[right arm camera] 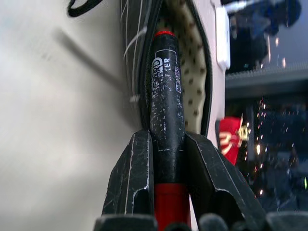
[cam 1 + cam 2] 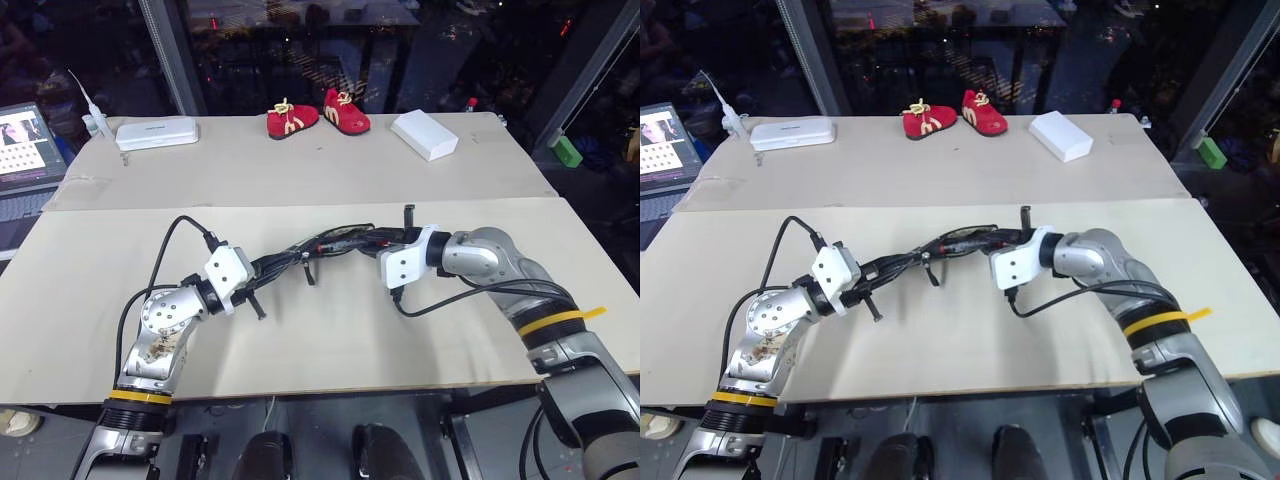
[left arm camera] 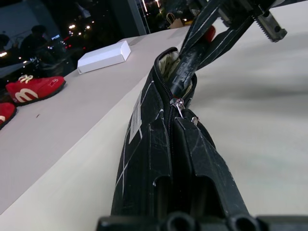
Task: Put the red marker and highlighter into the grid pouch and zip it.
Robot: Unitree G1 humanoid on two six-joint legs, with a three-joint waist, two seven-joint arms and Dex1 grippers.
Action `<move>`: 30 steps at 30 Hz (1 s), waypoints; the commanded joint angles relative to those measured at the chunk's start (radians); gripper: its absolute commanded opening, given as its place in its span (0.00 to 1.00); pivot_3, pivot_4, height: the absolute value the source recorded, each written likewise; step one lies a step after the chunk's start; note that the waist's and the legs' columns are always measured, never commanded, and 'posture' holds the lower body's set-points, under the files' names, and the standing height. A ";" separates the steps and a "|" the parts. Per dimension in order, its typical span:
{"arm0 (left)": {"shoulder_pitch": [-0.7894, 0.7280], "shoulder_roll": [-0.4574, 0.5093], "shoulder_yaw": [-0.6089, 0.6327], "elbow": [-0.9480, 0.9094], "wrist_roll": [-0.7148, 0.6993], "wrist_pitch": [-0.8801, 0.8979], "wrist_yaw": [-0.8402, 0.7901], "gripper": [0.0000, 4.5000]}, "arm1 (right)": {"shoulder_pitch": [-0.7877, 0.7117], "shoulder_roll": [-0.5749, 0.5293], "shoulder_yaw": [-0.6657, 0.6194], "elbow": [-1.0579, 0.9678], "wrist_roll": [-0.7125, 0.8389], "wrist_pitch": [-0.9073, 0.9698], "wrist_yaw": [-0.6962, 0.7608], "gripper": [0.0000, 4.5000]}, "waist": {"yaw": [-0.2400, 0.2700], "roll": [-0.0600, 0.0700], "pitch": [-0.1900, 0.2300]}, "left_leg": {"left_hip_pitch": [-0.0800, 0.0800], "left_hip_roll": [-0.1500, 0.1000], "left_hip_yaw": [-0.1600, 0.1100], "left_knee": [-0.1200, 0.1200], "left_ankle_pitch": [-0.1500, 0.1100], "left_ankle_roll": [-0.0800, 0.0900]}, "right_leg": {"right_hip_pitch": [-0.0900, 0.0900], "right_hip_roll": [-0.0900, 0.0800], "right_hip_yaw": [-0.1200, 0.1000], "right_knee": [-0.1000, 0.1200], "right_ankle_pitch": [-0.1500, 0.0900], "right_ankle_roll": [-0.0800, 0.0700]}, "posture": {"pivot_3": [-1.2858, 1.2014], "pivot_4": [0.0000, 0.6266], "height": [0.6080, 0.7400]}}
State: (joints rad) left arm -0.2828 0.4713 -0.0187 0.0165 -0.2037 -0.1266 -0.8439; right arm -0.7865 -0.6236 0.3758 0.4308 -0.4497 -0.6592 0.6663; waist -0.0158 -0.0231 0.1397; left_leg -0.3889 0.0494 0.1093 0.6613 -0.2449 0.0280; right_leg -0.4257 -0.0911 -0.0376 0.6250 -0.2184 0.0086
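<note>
The red marker (image 1: 166, 120) is on its way in, but nothing is finished yet. The right tool (image 1: 166, 159) is clamped on the marker around its middle, black half leading, and the tip is well inside the open mouth of the grid pouch (image 3: 144, 144), against the pale dotted lining. I'd say the marker is about halfway in, so it has yet to be pushed deeper and let go.

The left tool (image 3: 185, 159) has its fingers pressed together on the near end of the pouch, pinching the fabric right by the zipper slider, and it holds the pouch up off the tabletop (image 2: 330, 340) so that it stretches between the two arms in front of the robot. The zip is open along the far part of the pouch, where the right tool comes in.

I can't spot the highlighter anywhere; whether it's already inside the pouch, I can't tell. So what is left, as far as I can judge: seat and release the marker, deal with the highlighter if it isn't in, then run the zipper shut.

Far back on the tabletop sit a pair of red toy shoes (image 2: 318, 114), a white box (image 2: 424, 134) and a flat white case (image 2: 157, 132), all well apart from the work.
</note>
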 commanded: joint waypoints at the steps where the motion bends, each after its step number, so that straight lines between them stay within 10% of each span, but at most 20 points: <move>1: -0.019 -0.004 0.002 -0.029 -0.017 -0.003 0.004 0.00 | -0.036 0.038 0.031 0.002 -0.013 -0.055 -0.011 0.13 | 0.001 0.000 0.000 | 0.000 0.000 0.000 0.000 0.000 0.000 | 0.000 0.000 0.000 0.000 0.000 0.000 | 0.52 0.24 1.00; 11: -0.028 -0.006 0.000 -0.029 -0.016 0.000 0.003 0.00 | -0.081 0.122 0.060 0.076 0.003 -0.057 0.005 0.13 | 0.000 0.000 0.000 | 0.000 0.000 0.000 0.000 0.000 0.000 | 0.000 0.000 0.000 0.001 0.000 0.000 | 0.52 0.24 1.00; 12: -0.024 -0.004 0.002 -0.032 -0.016 0.000 0.004 0.00 | -0.084 0.120 0.043 0.086 0.027 -0.031 0.020 0.35 | 0.000 0.000 0.000 | 0.000 0.000 0.000 0.000 0.000 0.000 | 0.000 0.000 0.000 0.001 0.000 0.000 | 0.52 0.24 1.00; 17: -0.013 0.000 0.006 -0.039 -0.017 0.001 0.005 0.00 | -0.124 0.088 0.000 0.149 0.000 -0.012 -0.052 0.69 | 0.001 0.000 0.000 | 0.000 0.000 0.000 0.000 0.000 0.000 | 0.000 -0.001 0.000 0.001 0.000 0.000 | 0.52 0.24 1.00; 21: -0.017 -0.001 0.005 -0.035 -0.016 0.001 0.006 0.00 | -0.125 0.043 -0.044 0.172 0.076 -0.022 -0.027 0.69 | 0.001 0.000 0.000 | 0.000 0.000 0.000 0.000 0.000 0.000 | 0.000 0.000 0.000 0.001 0.000 0.000 | 0.52 0.24 1.00; 26: -0.022 -0.003 0.004 -0.029 -0.016 0.000 0.006 0.00 | -0.046 0.009 -0.160 0.095 0.353 0.130 0.139 0.69 | 0.001 0.000 0.000 | 0.000 0.000 0.000 0.000 0.000 0.000 | 0.000 0.000 0.000 0.000 0.000 0.000 | 0.52 0.24 1.00; 30: -0.018 -0.003 0.006 -0.029 -0.017 -0.002 0.006 0.00 | 0.098 -0.014 -0.244 -0.182 0.692 0.630 0.331 0.69 | 0.003 0.000 0.000 | 0.000 0.001 -0.001 0.000 0.000 0.000 | 0.001 -0.001 -0.001 0.000 0.000 0.000 | 0.52 0.24 1.00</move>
State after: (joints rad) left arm -0.2916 0.4663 -0.0211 0.0143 -0.2034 -0.1250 -0.8424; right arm -0.7306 -0.6147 0.1822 0.4247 0.0443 -0.3021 0.9030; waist -0.0127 -0.0228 0.1398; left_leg -0.3888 0.0511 0.1073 0.6613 -0.2449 0.0281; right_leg -0.4245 -0.0922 -0.0383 0.6254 -0.2179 0.0081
